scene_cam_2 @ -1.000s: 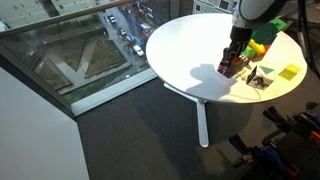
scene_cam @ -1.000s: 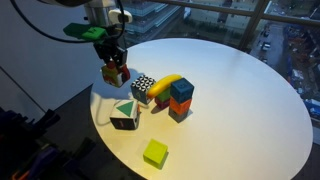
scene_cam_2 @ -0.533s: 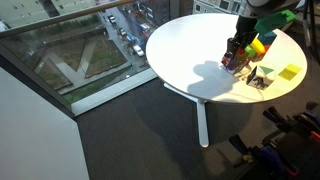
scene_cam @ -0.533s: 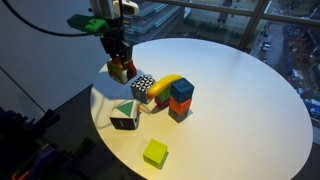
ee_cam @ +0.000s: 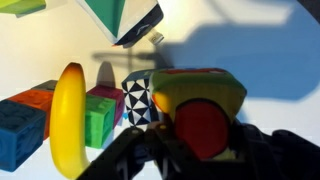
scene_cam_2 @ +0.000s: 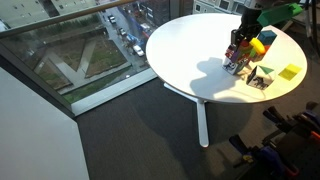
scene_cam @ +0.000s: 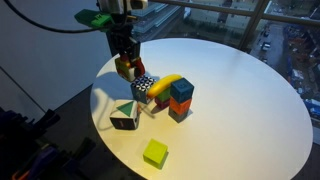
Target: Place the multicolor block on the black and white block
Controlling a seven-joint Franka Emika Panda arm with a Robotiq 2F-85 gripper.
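Observation:
My gripper [scene_cam: 127, 62] is shut on the multicolor block [scene_cam: 127, 68], an orange-yellow cube with a red circle, and holds it in the air just above and left of the black and white block [scene_cam: 144, 88] on the round white table [scene_cam: 240, 100]. In the wrist view the multicolor block [ee_cam: 200, 112] fills the lower centre between my fingers, and the black and white block [ee_cam: 140, 98] shows just left of it. In an exterior view the held block [scene_cam_2: 238, 55] hangs over the table's left side.
A yellow banana [scene_cam: 168, 83] lies against the blue-and-orange stacked blocks [scene_cam: 180, 98], right of the checkered cube. A white cube with a green triangle [scene_cam: 124, 114] sits in front. A lime-green block [scene_cam: 155, 152] lies near the front edge.
My gripper has carried the multicolor block to the right and slightly back, from left of the checkered cube to nearly above it.

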